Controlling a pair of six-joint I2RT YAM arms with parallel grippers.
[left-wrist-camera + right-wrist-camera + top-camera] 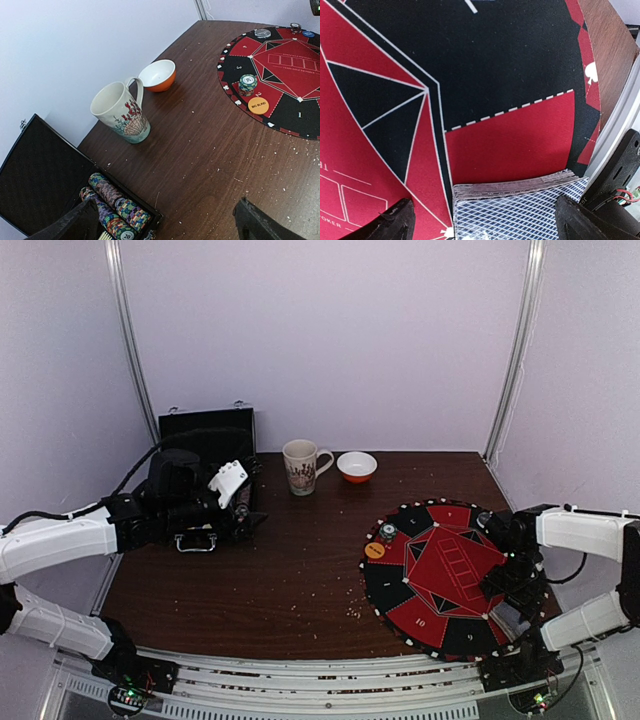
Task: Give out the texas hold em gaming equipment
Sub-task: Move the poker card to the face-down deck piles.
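Note:
A deck of cards (520, 207) with a lattice-patterned back lies on the round red and black mat (510, 140) near its edge. My right gripper (485, 225) is open, one fingertip on each side of the deck, not closed on it. In the left wrist view a black case (40, 180) holds rows of multicoloured chips (117, 205). My left gripper (165, 230) hangs open over the table beside the case, nothing between its fingers. On the mat (280, 75) stand a green-white chip stack (247, 82) and an orange disc (258, 105); more chips (262, 33) sit at its far rim.
A patterned mug (122, 112) and an orange-and-white bowl (159, 75) stand at the back of the brown table (290, 570). The case's open lid (207, 430) leans near the back wall. Pale crumbs dot the tabletop. The mat (445, 575) reaches the table's near right edge.

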